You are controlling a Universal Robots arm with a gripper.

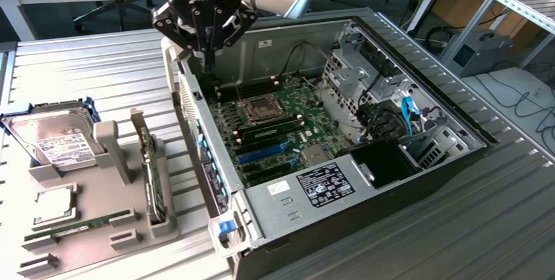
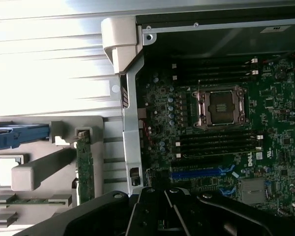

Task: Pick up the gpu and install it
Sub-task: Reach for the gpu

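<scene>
Pincer is sitting closed, fingers pressed together, gripping nothing. I'm hovering it over the far corner of the open PC case, about over the case wall on the exterior view's left. The tips are pointing down above the motherboard edge, not far from the CPU socket.

The gpu isn't in the case. It's standing on its long edge in a slot of the grey holder on the tabletop, just outside the case on the exterior view's left. So the gpu is sitting well apart from the pincer, nearer the camera in the exterior view and on the outer side of that case wall. Nothing is touching it but the holder.

In the wrist view I'm seeing the gpu as a thin green board, edge-up in the holder, beside the case's side rail. The CPU socket is lying on the other side of that rail.

The hard drive and RAM stick are sharing the same holder, farther from the case than the gpu.
</scene>
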